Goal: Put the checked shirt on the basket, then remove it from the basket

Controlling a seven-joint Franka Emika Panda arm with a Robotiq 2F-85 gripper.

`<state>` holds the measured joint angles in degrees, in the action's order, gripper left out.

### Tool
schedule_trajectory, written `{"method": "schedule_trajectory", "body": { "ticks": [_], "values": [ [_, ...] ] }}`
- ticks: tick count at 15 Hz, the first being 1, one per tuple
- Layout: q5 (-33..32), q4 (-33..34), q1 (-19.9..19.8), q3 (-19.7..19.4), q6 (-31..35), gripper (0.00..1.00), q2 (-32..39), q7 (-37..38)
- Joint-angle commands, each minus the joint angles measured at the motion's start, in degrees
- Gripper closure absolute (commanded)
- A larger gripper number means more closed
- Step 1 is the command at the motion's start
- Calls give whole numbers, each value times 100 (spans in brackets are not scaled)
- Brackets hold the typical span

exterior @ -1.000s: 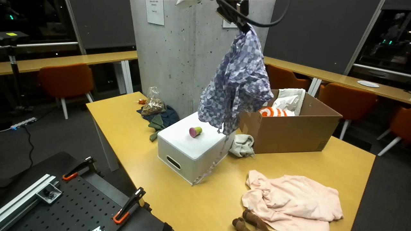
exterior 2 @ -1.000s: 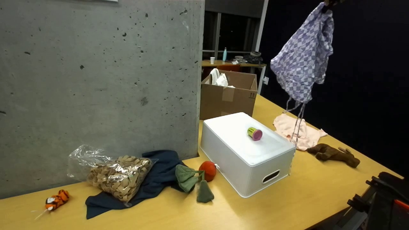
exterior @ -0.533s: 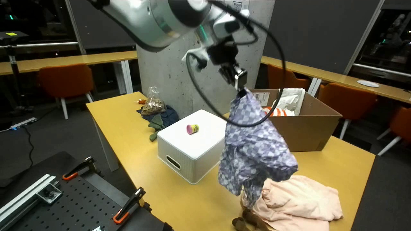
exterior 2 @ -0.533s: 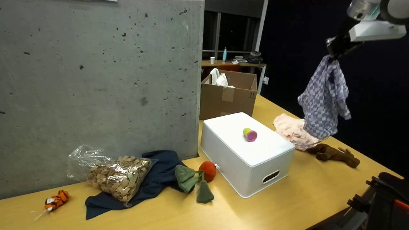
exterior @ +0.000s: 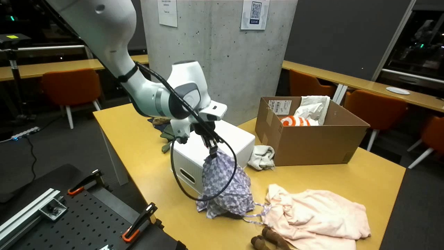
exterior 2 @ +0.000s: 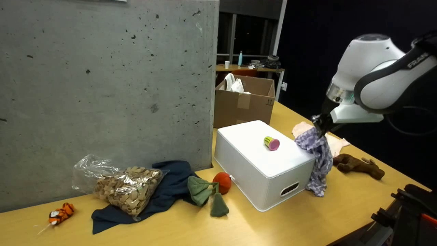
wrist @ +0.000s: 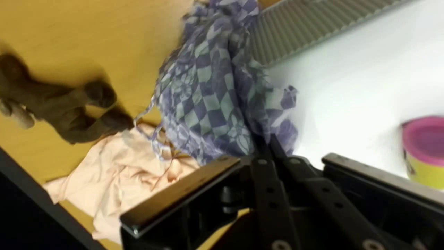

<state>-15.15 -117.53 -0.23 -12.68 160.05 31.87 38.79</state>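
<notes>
closest in the wrist view is the gripper (wrist: 266,143), its jaws pressed together on a gathered end of the checked shirt (wrist: 208,90). the shirt hangs along the side of the basket (exterior 2: 242,167) — from the wrist its upper folds overlap the edge of the white top, though whether they touch it i cannot tell. its ties, clear in an exterior view, trail over the table (exterior: 194,222) to the pink cloth (exterior: 326,215). on the basket a tub (wrist: 425,149) with a pink lid lies on its side; the wrist view shows it, while the gripper (exterior: 213,151) mostly hides it in an exterior view. a brown toy (exterior 2: 356,166) lies just beside the pink cloth, cut off at the left in the wrist view but nearly whole in an exterior view. past the basket stands a cardboard box (exterior: 321,146) with a white cloth (exterior: 321,102) in it; a grey cloth (exterior: 262,158) between box and basket shows in an exterior view alone. by the pillar (exterior 2: 102,95), an orange striped toy (exterior 2: 61,214) and most of a plastic bag (exterior 2: 128,191) show only in an exterior view. farthest off, a bottle (exterior 2: 240,58) and a cup (exterior 2: 227,64) stand on a back table (exterior 2: 235,68).
</notes>
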Motion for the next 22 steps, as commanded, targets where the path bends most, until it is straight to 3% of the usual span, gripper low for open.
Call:
{"method": "schedule_trajectory", "body": {
  "ticks": [1,7,8,9,13,16,19,22],
  "values": [
    [740,185,-71,35,296,99,675,-364],
    [1740,219,-443,46,448,99,1125,-1032],
    [1863,219,-462,31,425,72,1124,-1107],
    [1965,200,-473,20,419,70,1095,-1179],
    [2056,-214,-258,-269,292,43,441,-1225],
    [1803,-709,303,-996,-115,22,-301,-803],
    [1442,-1367,681,-1471,-145,1,-1192,-645],
    [724,-1812,1007,-1791,-128,0,-1863,-177]
  ]
}}
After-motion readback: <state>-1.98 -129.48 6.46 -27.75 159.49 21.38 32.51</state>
